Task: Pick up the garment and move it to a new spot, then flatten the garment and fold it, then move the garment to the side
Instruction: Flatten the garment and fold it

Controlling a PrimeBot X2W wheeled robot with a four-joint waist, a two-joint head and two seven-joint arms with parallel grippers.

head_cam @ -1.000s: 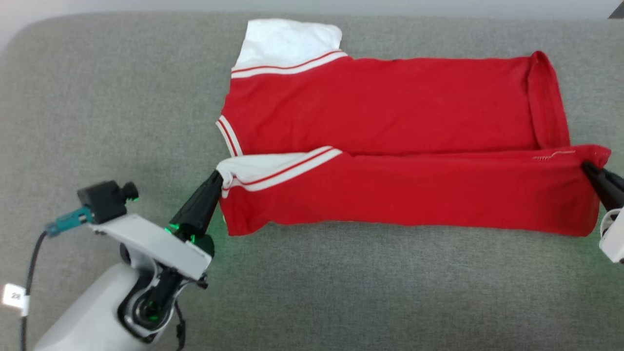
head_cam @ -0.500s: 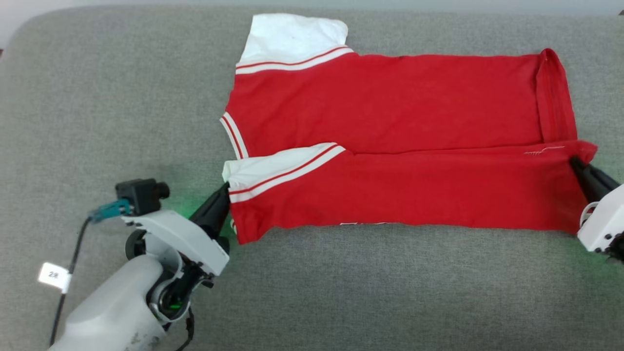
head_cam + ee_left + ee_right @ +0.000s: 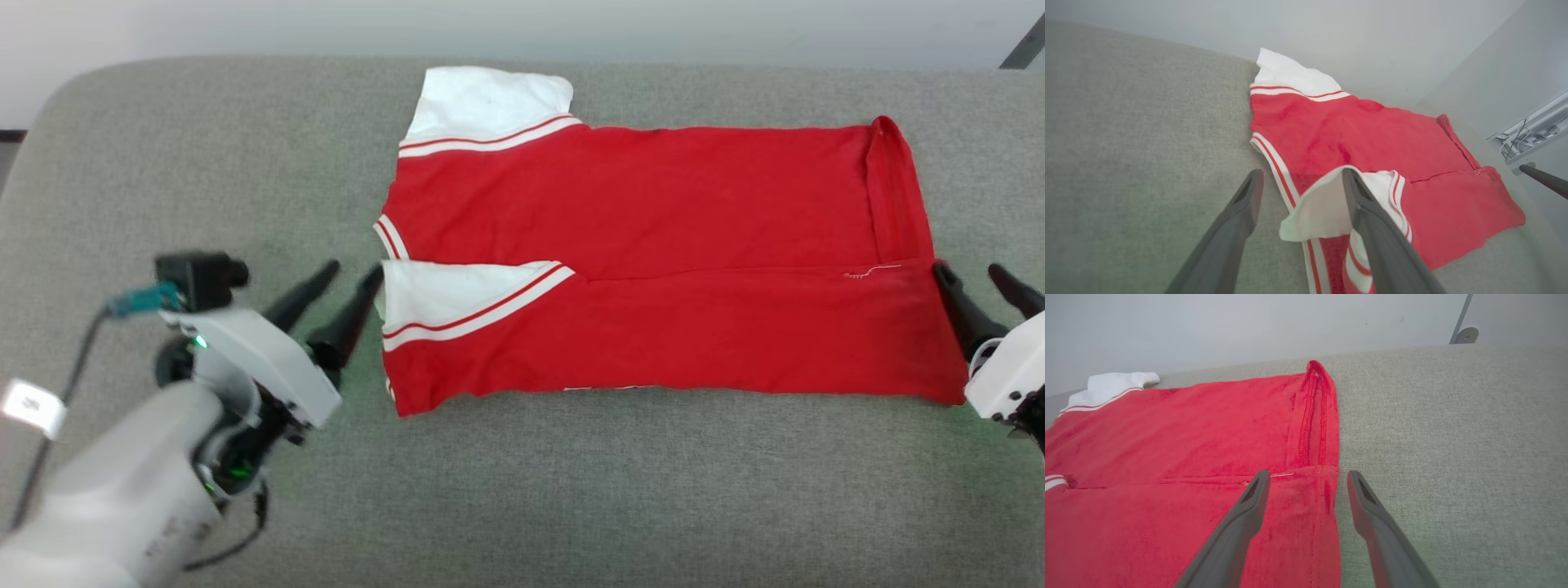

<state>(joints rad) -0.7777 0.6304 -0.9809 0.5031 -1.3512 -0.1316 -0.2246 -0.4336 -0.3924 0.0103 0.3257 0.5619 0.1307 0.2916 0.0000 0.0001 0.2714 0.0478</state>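
Note:
The garment [image 3: 653, 245] lies flat on the grey cushion, red with white sleeves toward the left and its near part folded in to the middle. My left gripper [image 3: 356, 267] stands open just left of the near white sleeve [image 3: 441, 298]. In the left wrist view the left gripper [image 3: 1302, 173] has that sleeve's raised edge [image 3: 1323, 204] against its right finger. My right gripper [image 3: 966, 268] is open at the garment's right end. In the right wrist view the right gripper [image 3: 1309, 473] straddles the red hem corner [image 3: 1327, 486], with the garment [image 3: 1188, 428] spread to the left.
The grey cushion [image 3: 571, 490] reaches wide on all sides of the garment but the far one, with a rounded corner at the far left [image 3: 73, 90]. A pale wall [image 3: 326, 24] runs behind it. A thin metal strut [image 3: 1024, 45] slants at the top right.
Both grippers have opened and let go of the garment's folded near edge, which now rests on the garment's middle. The left gripper has drawn back slightly. The head camera has shifted.

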